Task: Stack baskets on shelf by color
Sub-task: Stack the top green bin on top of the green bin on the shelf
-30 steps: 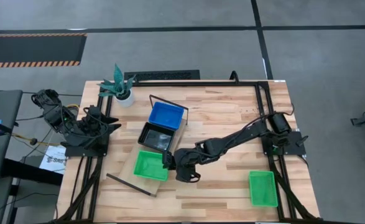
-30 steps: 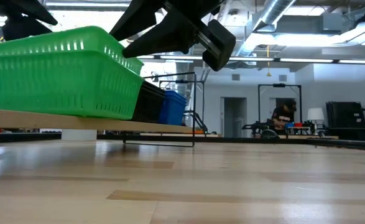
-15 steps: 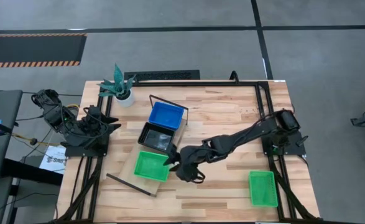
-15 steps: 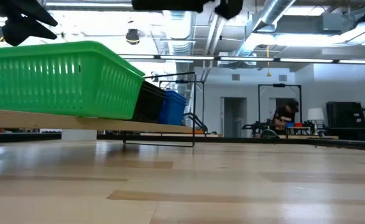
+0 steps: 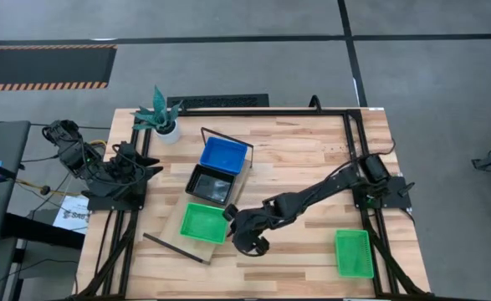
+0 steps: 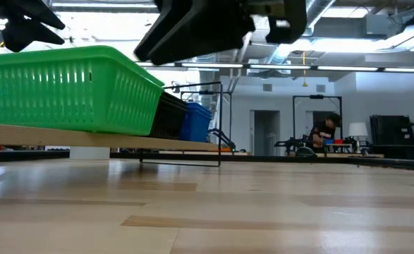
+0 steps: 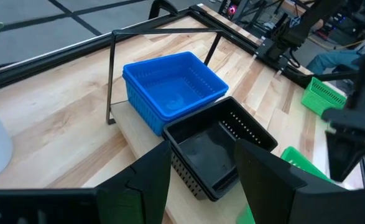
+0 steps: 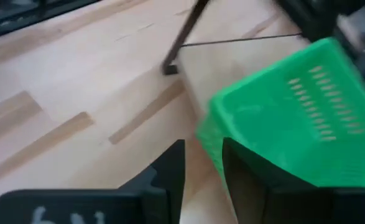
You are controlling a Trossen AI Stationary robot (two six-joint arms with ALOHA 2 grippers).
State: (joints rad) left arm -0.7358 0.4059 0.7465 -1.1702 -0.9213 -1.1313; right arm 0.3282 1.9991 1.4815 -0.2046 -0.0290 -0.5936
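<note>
Right end effector [image 5: 238, 237] fingers slightly apart, empty, beside green basket [image 5: 205, 222] on shelf [image 5: 181, 231]; slatted wooden table [image 5: 304, 159].

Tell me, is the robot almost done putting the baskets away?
Partly. Blue, black and green perforated plastic baskets already sit in a row on the light-wood shelf plank. The right gripper hangs empty, jaws apart, beside that green one. Another green basket waits on the slatted table. The left gripper waits, open.

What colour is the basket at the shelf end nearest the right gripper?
Green basket; clearest in the high view.
</note>
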